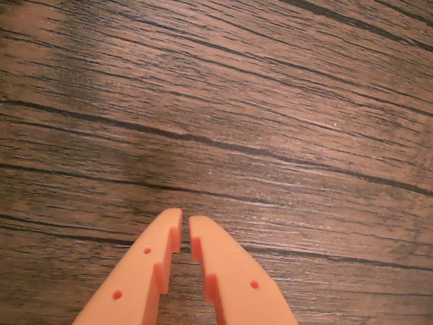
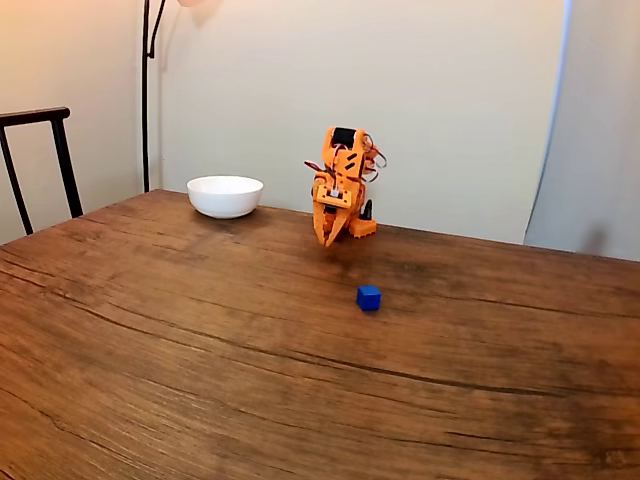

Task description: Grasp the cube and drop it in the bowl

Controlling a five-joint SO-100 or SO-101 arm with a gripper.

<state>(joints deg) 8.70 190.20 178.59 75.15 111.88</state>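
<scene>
bowl (image 2: 225,195) left of hand (image 2: 329,240) | cube (image 2: 369,297) nearer, right | on table (image 2: 200,340)

1. Setting: a domestic room, likely a dining area.
2. Evidence: large wood-grain table (image 2: 200,350); dark chair (image 2: 40,150) at its left edge; floor lamp pole (image 2: 146,90); plain cream wall (image 2: 430,90); white bowl (image 2: 225,195).

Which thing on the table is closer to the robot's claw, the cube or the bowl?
The blue cube, slightly. It sits just in front of the gripper; the white bowl sits farther off to the left.

Blue cube (image 2: 369,297), white bowl (image 2: 225,195), orange tool (image 1: 185,227) (table (image 2: 200,350) dark-grained brown).
</scene>
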